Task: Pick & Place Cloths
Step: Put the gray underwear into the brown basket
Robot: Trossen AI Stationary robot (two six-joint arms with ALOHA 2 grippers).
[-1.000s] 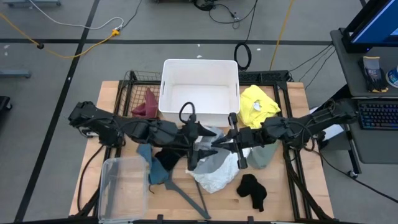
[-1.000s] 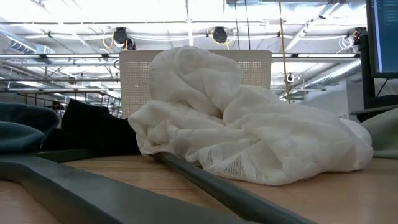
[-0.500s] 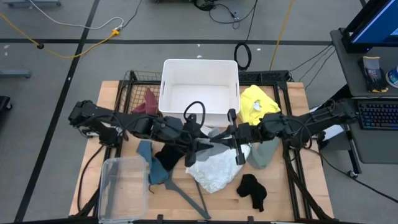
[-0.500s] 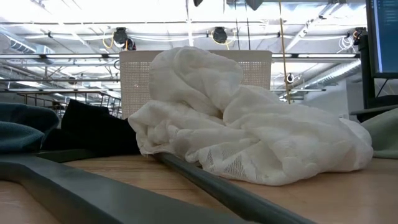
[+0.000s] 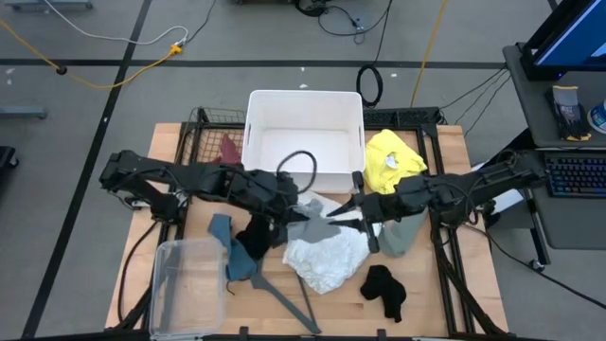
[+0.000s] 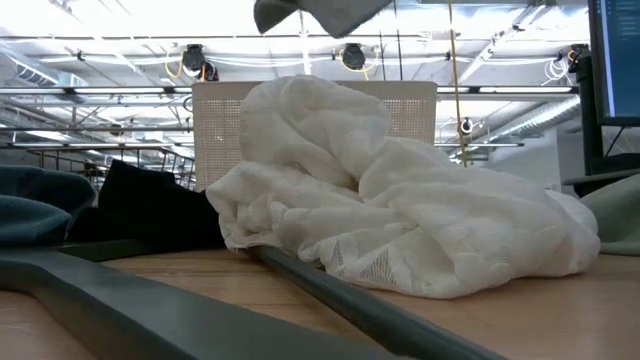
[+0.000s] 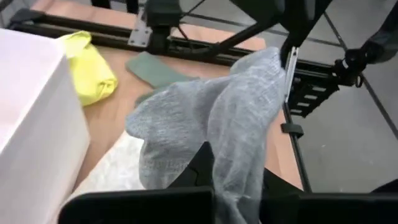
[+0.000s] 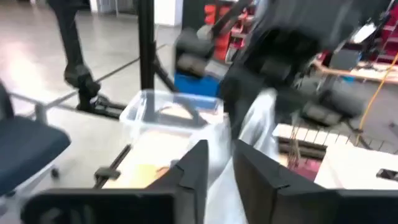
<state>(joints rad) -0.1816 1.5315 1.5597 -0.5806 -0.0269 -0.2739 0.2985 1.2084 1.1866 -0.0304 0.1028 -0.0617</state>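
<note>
A light grey cloth (image 5: 317, 216) hangs spread between my two grippers above the table's middle; its lower edge shows at the top of the low view (image 6: 320, 12). My left gripper (image 5: 289, 210) is shut on it and my right gripper (image 5: 358, 216) is opening. Below it a lacy white cloth (image 5: 327, 256) lies heaped on the table. A yellow cloth (image 5: 393, 156), a maroon cloth (image 5: 222, 156), black cloths (image 5: 383, 289) and a teal cloth (image 5: 232, 251) lie around it. My left gripper pinches one end of the grey cloth (image 7: 230, 155) between its two fingers, coming roughly level from the table's left. The cloth drapes over the fingers and is lifted clear of the table. My right gripper is letting go of the cloth's opposite end (image 7: 283, 59), coming roughly level from the table's right. That end also shows in the right wrist view (image 8: 249, 134). The cloth spans slackly between the two grippers.
A white bin (image 5: 305, 99) stands at the far middle, a clear plastic box (image 5: 185, 284) at the near left. A grey plastic hanger (image 5: 289, 298) lies near the front, partly under the white cloth. A grey-green cloth (image 5: 402, 235) lies right of the white one.
The grey cloth has come down a little in the air and now hangs spread between the grippers. My left gripper has drawn back a little toward the table's left. The white cloth has stayed where it was.
</note>
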